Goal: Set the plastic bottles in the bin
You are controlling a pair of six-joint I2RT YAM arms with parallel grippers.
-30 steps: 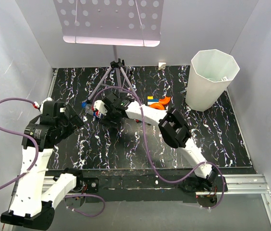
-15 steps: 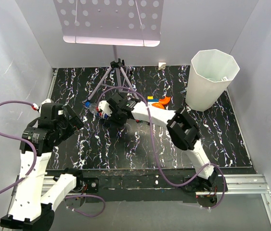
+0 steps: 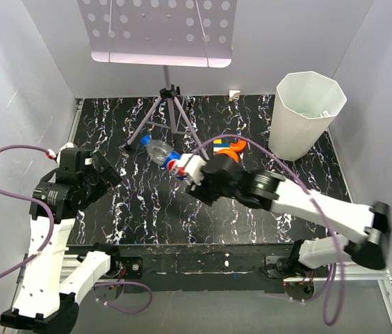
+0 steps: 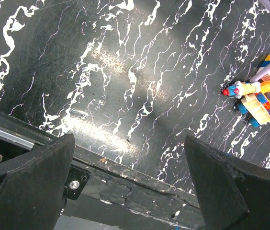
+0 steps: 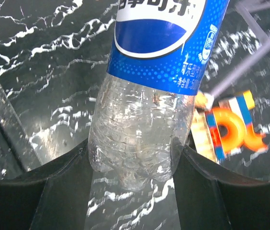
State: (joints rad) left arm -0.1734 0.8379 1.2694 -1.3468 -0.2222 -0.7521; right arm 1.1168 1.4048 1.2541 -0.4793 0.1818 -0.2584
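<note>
One Pepsi bottle (image 3: 160, 151) in right tool (image 3: 188, 169); one bin (image 3: 299, 136).

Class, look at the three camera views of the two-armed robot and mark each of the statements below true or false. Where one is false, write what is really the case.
1. The right gripper grips the Pepsi bottle near its base. True.
2. The left gripper is shut on a bottle. False: it is open, with nothing between its fingers.
3. The bin stands at the far right corner of the table. True.
4. The toy blocks lie inside the bin. False: they lie on the table, between the bottle and the bin.
</note>
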